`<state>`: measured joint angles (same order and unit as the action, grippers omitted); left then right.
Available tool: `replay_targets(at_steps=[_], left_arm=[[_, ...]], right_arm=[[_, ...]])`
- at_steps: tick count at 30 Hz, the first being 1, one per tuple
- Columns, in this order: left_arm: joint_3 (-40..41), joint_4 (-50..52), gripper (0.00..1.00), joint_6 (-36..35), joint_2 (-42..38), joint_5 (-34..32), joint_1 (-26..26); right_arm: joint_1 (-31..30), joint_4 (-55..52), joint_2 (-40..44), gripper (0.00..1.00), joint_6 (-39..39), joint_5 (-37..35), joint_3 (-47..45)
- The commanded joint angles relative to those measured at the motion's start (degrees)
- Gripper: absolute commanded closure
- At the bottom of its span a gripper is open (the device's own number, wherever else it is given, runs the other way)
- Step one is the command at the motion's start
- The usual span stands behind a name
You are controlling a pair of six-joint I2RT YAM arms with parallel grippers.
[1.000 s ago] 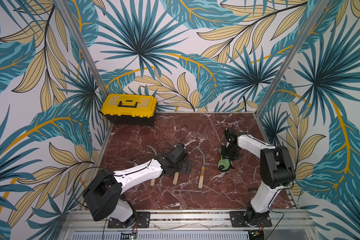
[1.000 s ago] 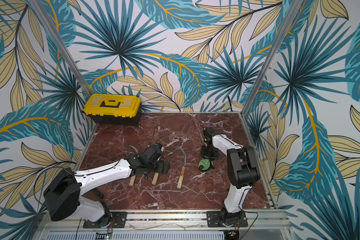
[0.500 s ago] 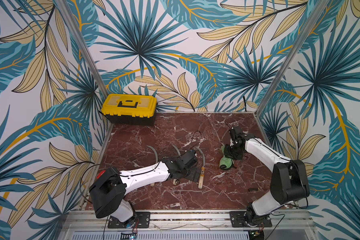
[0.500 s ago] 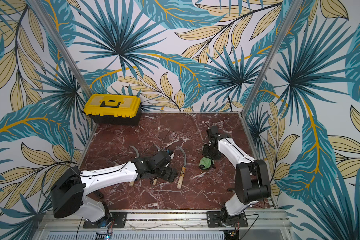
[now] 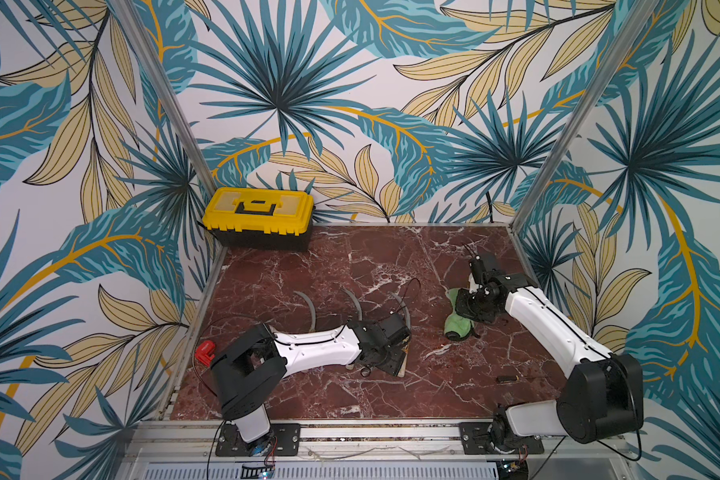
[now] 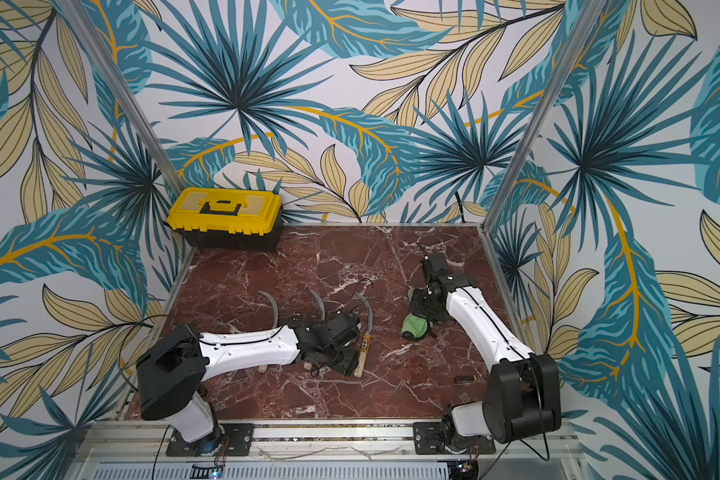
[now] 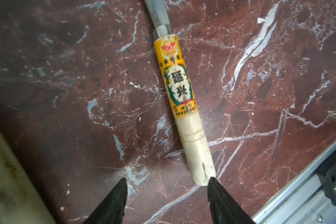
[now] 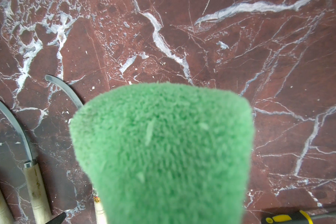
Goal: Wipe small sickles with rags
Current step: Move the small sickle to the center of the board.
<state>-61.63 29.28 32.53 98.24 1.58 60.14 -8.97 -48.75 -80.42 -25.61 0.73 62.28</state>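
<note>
Red marble worktop: left claw is shifting onto the orange-labelled pale-wood sickle, jaws narrowing but apart; right claw is gripping the fuzzy green rag, wiping probably next.

Around me the walls wear teal and tan palm-leaf paper, with bare aluminium posts at the far corners. My bench top is red-brown marble, white-veined. A yellow toolbox sits far left.
</note>
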Motion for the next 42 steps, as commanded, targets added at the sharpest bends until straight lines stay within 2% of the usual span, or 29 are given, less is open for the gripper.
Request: replay_targets(at_steps=[1,13,16,29,38,42], left_arm=[[-2.43,0.37,0.37,-0.80,1.09,0.63,0.56],[-6.42,2.87,0.48,-1.51,5.48,1.39,1.21],[-7.08,3.26,0.54,-1.60,6.72,2.01,1.36],[-8.93,4.90,0.61,-3.00,10.43,2.90,1.30],[-11.98,6.09,0.82,-5.11,13.02,2.02,0.55],[-14.46,6.66,0.85,-8.09,14.52,2.21,-1.48]], right_arm=[[0.01,-1.72,1.27,0.76,0.73,-0.86,-1.61],[0.01,-0.76,0.59,0.76,0.99,-0.73,-2.43],[0.01,-0.64,0.57,0.76,1.08,-0.82,-2.45],[0.09,-0.01,0.36,0.76,0.73,-0.73,-3.04],[0.10,0.41,-0.28,0.76,0.99,-0.73,-2.89],[0.10,0.06,-0.52,0.76,0.89,-1.07,-2.13]])
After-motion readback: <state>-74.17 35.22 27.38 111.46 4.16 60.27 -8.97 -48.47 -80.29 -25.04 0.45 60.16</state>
